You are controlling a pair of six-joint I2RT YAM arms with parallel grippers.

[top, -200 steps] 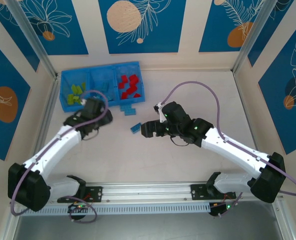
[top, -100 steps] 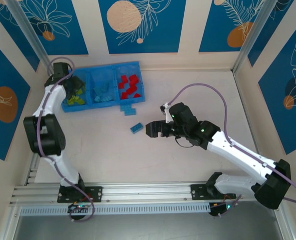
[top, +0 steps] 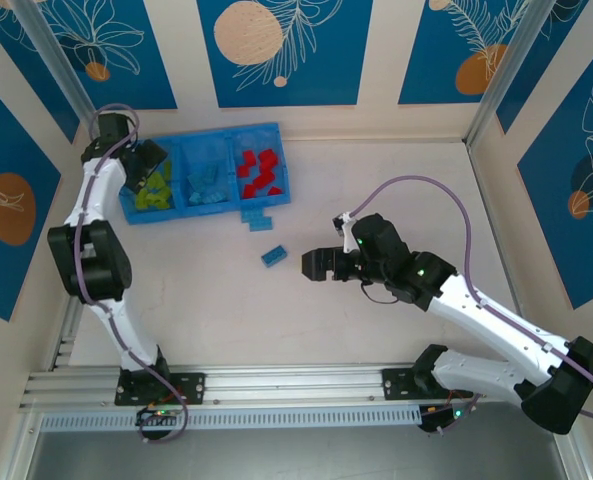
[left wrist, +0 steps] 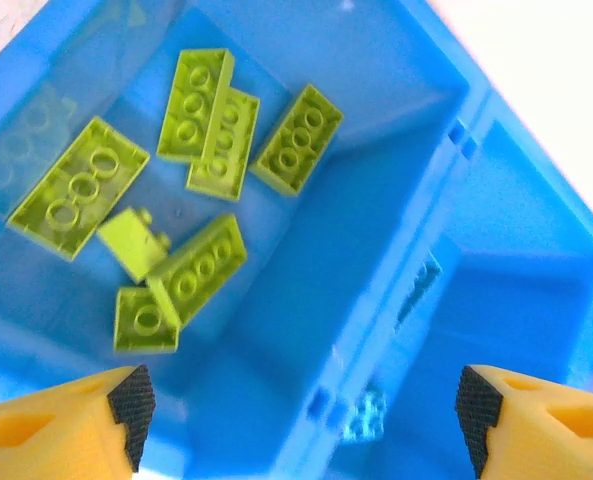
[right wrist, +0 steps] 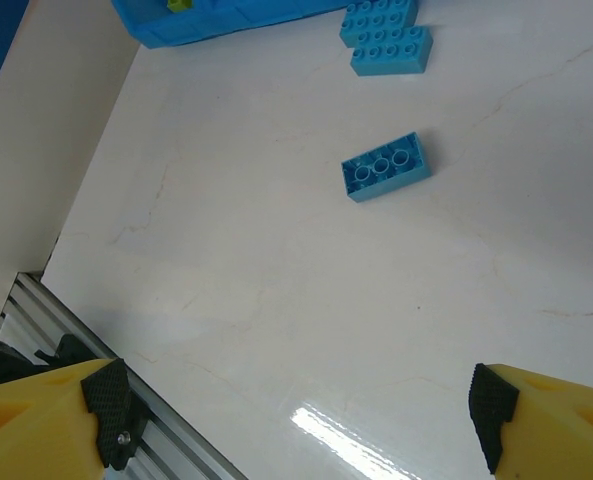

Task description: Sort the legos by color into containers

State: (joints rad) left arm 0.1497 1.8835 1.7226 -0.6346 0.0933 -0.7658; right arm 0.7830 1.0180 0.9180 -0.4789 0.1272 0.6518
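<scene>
Nearest the arm bases, the right tool (top: 314,265) hangs high over the worktop (top: 376,190) with its fingers spread wide and nothing between them. It points toward the lone blue brick (top: 273,256), which lies apart from everything else. In the right wrist view this brick shows three round tubes, so it seems to lie studs down.

Farther on, two blue bricks (top: 259,217) lie studs up, touching each other, just beside the near wall of the tray (top: 201,211). In the tray, lime-green bricks (left wrist: 201,120) fill the left compartment, light-blue bricks (top: 208,187) the middle and red bricks (top: 259,172) the right. The left tool (left wrist: 296,405) hovers over the green compartment, spread and empty.

By my judgement the brick is light, stiff and not fragile, but its plastic is smooth — a pinch off-centre could make it twist or skid away. The best hold looks to be from above, across the narrow width, with the pads on the two long flat sides near the middle. The middle compartment is where it belongs.
</scene>
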